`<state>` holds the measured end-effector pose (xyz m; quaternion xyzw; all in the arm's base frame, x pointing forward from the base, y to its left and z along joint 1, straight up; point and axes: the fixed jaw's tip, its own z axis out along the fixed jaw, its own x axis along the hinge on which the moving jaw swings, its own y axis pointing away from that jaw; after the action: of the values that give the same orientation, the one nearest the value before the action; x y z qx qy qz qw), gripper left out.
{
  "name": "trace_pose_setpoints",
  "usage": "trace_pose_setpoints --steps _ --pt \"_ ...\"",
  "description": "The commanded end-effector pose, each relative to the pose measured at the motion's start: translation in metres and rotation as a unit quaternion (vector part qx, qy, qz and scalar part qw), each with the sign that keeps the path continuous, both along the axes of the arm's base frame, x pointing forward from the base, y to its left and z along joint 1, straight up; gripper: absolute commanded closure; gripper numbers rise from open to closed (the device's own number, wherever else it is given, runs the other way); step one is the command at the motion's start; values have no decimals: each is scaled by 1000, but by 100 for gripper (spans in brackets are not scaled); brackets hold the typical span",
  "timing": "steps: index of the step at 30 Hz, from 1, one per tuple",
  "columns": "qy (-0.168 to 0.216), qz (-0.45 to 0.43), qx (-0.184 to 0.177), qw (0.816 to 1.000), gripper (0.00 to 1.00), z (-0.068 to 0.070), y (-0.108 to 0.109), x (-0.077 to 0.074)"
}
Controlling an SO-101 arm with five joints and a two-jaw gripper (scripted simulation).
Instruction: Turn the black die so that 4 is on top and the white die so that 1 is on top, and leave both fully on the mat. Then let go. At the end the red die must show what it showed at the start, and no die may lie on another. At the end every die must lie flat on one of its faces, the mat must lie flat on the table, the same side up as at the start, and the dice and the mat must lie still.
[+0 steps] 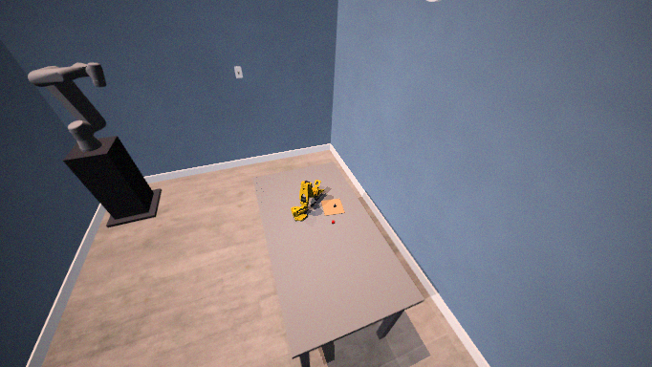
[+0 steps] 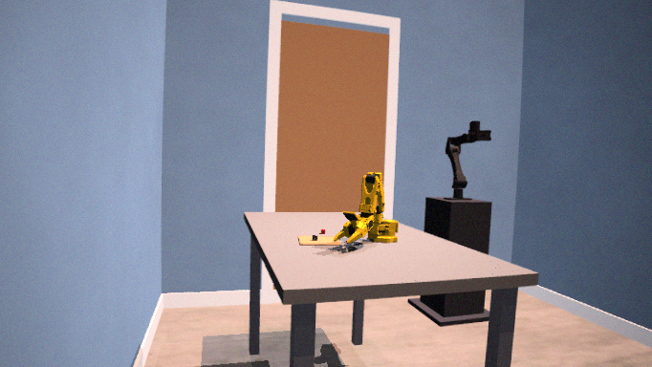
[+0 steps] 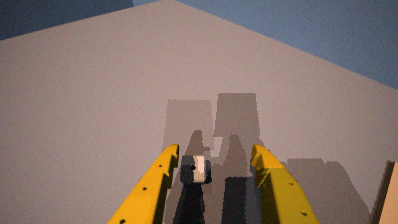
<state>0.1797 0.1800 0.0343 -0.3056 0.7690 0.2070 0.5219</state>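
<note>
My gripper (image 2: pixel 341 240) (image 3: pixel 216 147) is open, low over the table beside the mat. In the wrist view the white die (image 3: pixel 199 170) is between the spread fingers, nearer the left one, with a gap on each side. It is partly shaded and one dark dot shows on it. I cannot tell whether it lies flat. The black die (image 1: pixel 335 205) (image 2: pixel 315 237) sits on the orange mat (image 1: pixel 327 210) (image 2: pixel 328 241) (image 3: pixel 392 202); its top number is too small to read. The red die (image 1: pixel 333 222) (image 2: pixel 323 231) lies on the table off the mat, its number unreadable.
The grey table (image 1: pixel 335 272) (image 2: pixel 406 268) carries the yellow arm (image 1: pixel 304 193) (image 2: pixel 372 198). The arm's shadows fall across the table around the white die. Another robot arm (image 1: pixel 72 97) (image 2: pixel 456 162) stands on a dark pedestal away from the table.
</note>
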Motion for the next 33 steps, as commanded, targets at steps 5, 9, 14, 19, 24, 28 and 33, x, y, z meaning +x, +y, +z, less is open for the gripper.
trace_pose_setpoints --steps 5,9,14,19,24,28,33 --pt "-7 6 3 1000 73 27 2 -1" --pt "-7 6 3 1000 73 33 1 -2" --pt "-7 6 3 1000 73 35 1 -3" --pt "-7 6 3 1000 73 35 1 -3" --pt "-7 6 3 1000 73 35 1 -3" --pt "-7 6 3 1000 73 35 1 -3" --pt "-7 6 3 1000 73 35 1 -3"
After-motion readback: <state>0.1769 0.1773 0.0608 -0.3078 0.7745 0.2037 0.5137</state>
